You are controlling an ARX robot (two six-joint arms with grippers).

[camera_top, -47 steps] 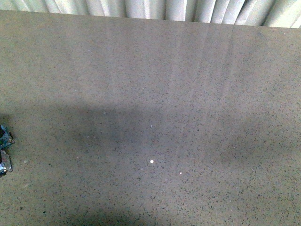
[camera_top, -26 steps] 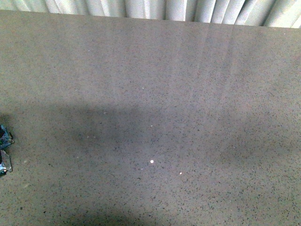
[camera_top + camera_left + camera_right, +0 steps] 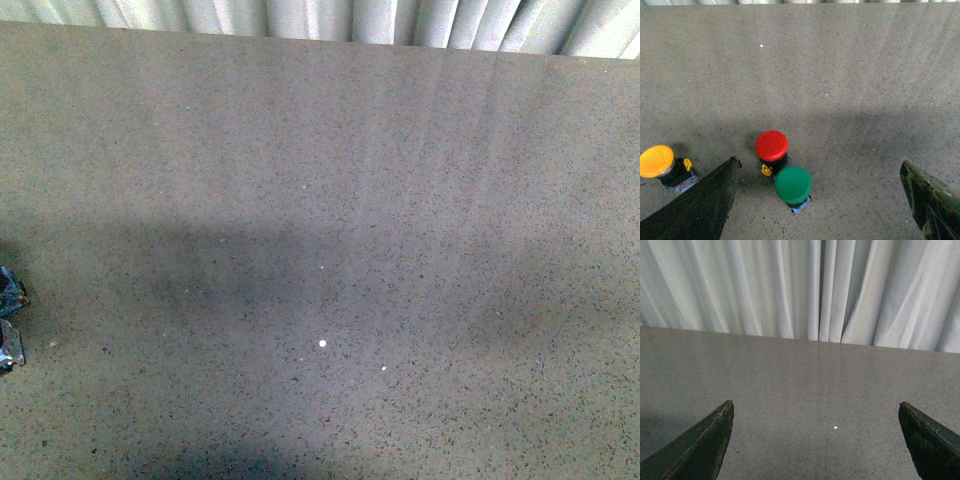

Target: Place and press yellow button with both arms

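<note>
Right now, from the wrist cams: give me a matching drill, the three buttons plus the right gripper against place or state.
Things:
1. yellow button
2. red button
3. green button
4. right gripper

Place or state:
A. open, holding nothing
B. beside red, no tab showing
C. alone, apart from the other two
D. beside green, yellow tab showing

Pairs: 1-C, 2-D, 3-B, 4-A.
</note>
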